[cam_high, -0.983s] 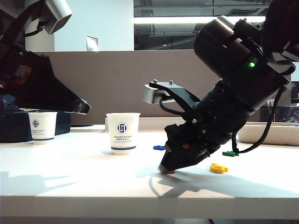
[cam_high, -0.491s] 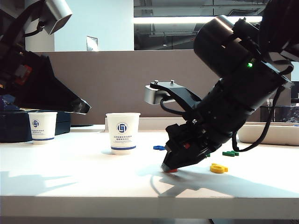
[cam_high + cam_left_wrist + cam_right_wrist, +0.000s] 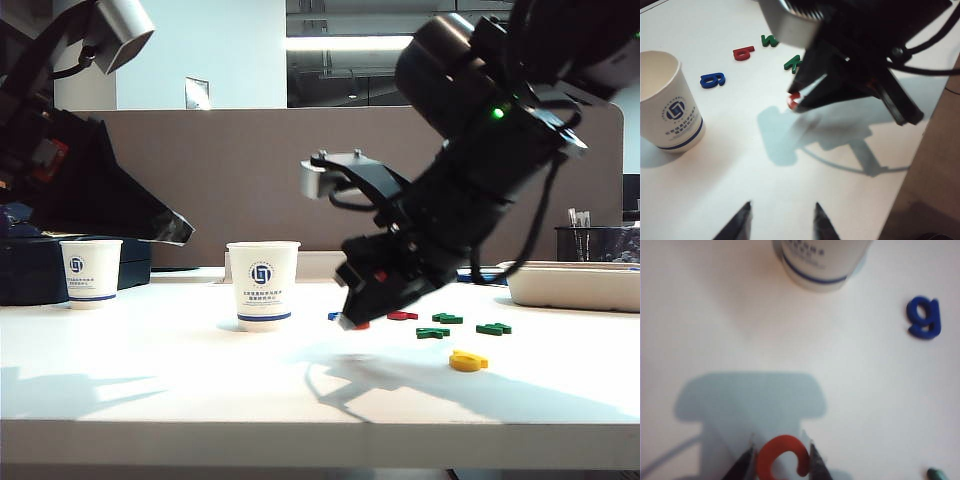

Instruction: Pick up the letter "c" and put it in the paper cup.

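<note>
- Lifted off the table since a second ago, the letter "c" (image 3: 783,456) now hangs clear of the white surface, where before it was pressed down at the tips of the right gripper (image 3: 355,322); the arm has also swung toward the cups.
- The orange-red letter sits pinched between the two right fingertips (image 3: 746,462), its ring flat to the wrist camera and its opening turned toward one finger; in the left wrist view it shows as a small red curve (image 3: 794,100) at the tip of the dark gripper.
- The paper cup (image 3: 263,285) stands upright beyond the letter, straight ahead of the right gripper in its own camera (image 3: 822,262), near but not yet under it. The letter is lower than the cup's rim, so I judge the coming move needs more height before the carry over the mouth.
- A blue letter (image 3: 924,316) lies beside the path, apart from the cup.
- The left gripper (image 3: 781,220) hangs spread and empty, farther from the letter; the right arm is plainly the working one.
</note>
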